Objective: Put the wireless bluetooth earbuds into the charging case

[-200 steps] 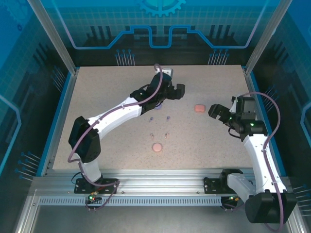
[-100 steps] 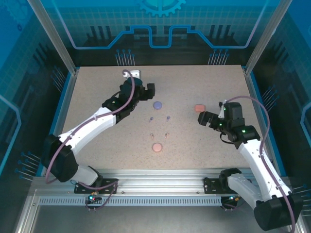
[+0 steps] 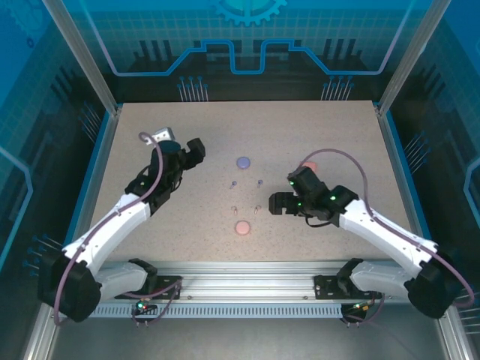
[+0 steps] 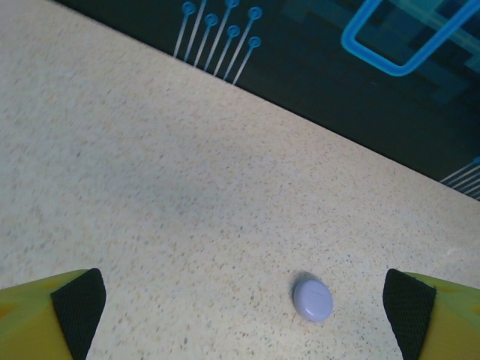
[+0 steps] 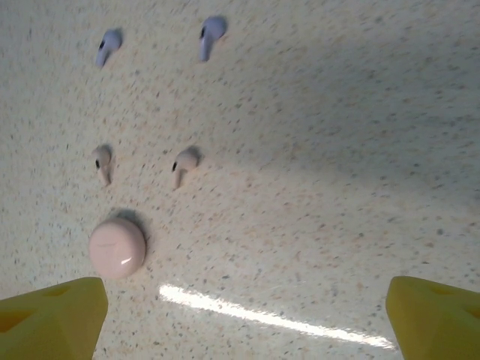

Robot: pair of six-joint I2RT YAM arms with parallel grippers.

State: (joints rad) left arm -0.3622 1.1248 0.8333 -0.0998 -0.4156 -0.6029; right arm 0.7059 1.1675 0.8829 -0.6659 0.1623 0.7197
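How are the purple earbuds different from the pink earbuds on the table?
Colour: the purple earbuds are lilac, while the pink earbuds are pale pink. Place: the purple earbuds lie farther from the near edge of the table, close to the purple case. The pink earbuds lie nearer that edge, just beyond the pink case. Shared: each is a stemmed pair lying side by side, loose on the table and outside any case.

Speckled beige table; blue circuit-printed walls; aluminium rails.

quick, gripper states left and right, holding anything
Left gripper: open, holding nothing.
Right gripper: open, holding nothing.
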